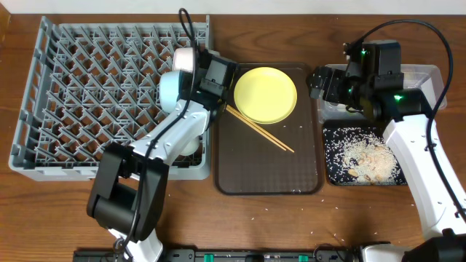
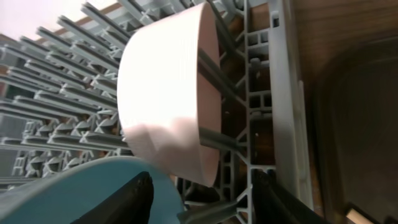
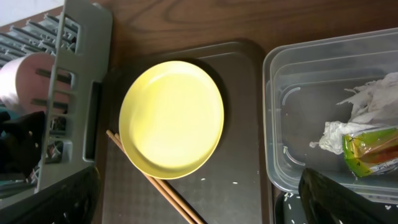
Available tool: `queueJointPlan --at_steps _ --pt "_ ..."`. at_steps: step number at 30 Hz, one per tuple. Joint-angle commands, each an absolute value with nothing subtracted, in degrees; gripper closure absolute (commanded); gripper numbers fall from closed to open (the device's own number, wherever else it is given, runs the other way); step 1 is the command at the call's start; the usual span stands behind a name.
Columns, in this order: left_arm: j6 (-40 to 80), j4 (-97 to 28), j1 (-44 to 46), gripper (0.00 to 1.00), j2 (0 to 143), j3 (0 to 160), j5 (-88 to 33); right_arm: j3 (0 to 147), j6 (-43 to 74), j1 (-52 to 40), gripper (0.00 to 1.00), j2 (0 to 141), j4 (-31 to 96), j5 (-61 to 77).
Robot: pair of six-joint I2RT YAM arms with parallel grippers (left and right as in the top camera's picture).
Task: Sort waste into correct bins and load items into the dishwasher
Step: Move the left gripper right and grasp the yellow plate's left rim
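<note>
One view, right wrist, shows the snack wrapper (image 3: 368, 152).

The dish rack (image 1: 87, 87) was matt grey plastic and the white bowl (image 2: 168, 93) smooth with a dull satin skin. The yellow plate (image 3: 171, 118) looked smooth and faintly glossy, the chopsticks (image 3: 166, 193) bare pale wood, the brown tray (image 3: 242, 155) finely textured and matt. The tub (image 3: 292, 143) was clear shiny plastic, the napkin (image 3: 367, 99) crumpled paper, the wrapper (image 3: 370, 152) glossy film.
</note>
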State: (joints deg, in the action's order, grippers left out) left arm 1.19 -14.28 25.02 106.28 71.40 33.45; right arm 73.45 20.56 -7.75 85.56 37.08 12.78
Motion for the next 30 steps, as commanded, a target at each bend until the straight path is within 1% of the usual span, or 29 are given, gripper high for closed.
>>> queueJointPlan --at_steps 1,10,13,21,24,28,30 --pt "1.21 -14.22 29.02 0.45 105.82 72.53 29.21 74.13 20.56 -7.9 0.01 85.45 37.1 12.23" --pt "4.25 -14.28 33.63 0.44 101.49 73.38 19.7 74.13 20.56 -7.9 0.01 85.45 37.1 12.23" --pt "5.26 -14.48 34.17 0.44 99.9 73.38 19.25 74.13 20.56 -7.94 0.01 85.45 37.1 12.25" --pt "6.7 -14.31 34.22 0.44 96.2 73.73 13.43 74.13 20.56 -7.9 0.01 85.45 37.1 12.23" --pt "9.8 -18.98 34.15 0.44 96.23 76.42 10.41 74.13 20.56 -7.9 0.01 85.45 37.1 12.23" --pt "13.98 -31.2 34.15 0.44 97.08 84.88 9.41 74.13 20.56 -7.9 0.01 85.45 37.1 12.23" --pt "17.58 -34.96 34.15 0.44 98.56 88.27 9.41 74.13 20.56 -7.9 0.01 85.45 37.1 12.23"
